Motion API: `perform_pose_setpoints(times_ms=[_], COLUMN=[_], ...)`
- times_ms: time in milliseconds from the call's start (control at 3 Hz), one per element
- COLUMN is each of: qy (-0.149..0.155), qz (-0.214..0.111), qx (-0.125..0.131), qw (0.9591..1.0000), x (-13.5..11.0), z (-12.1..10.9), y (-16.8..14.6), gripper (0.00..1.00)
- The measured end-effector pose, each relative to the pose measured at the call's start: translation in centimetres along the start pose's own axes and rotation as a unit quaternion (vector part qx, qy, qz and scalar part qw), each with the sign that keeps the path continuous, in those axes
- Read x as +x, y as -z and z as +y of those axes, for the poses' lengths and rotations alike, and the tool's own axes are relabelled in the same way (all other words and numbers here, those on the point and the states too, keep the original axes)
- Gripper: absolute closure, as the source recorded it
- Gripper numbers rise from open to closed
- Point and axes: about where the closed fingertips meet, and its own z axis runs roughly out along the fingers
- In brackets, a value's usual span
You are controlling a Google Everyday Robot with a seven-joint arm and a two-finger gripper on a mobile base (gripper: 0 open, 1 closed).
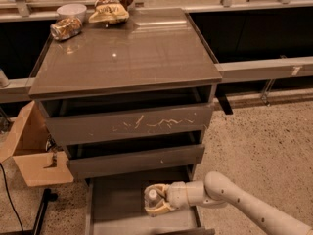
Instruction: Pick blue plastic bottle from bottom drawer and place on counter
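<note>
The blue plastic bottle (153,195), white cap showing and label mostly hidden, is held up over the open bottom drawer (115,204), pinched in the gripper (152,204). The grasp looks made; next comes lifting it clear of the middle drawer (137,159) and up onto the counter (127,58)

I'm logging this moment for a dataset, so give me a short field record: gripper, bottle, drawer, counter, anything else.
gripper: raised over the bottom drawer, arm reaching in from the lower right
blue plastic bottle: over the drawer, at the gripper, white cap showing
bottom drawer: pulled out, grey floor visible
counter: bottle not yet on it; crushed can, white bowl and snack bag at its far edge
beside cabinet: open cardboard box
</note>
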Motion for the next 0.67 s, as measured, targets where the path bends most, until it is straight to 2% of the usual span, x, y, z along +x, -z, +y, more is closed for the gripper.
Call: perform_pose_setpoints(times_ms=[333, 667], qy=[0.0, 0.01], qz=[0.0, -0.005], qx=[0.0, -0.004], qw=[1.0, 0.9999], x=[0.0, -1.5], z=[0.0, 0.0], y=[0.0, -0.1], gripper=[1.0, 1.0])
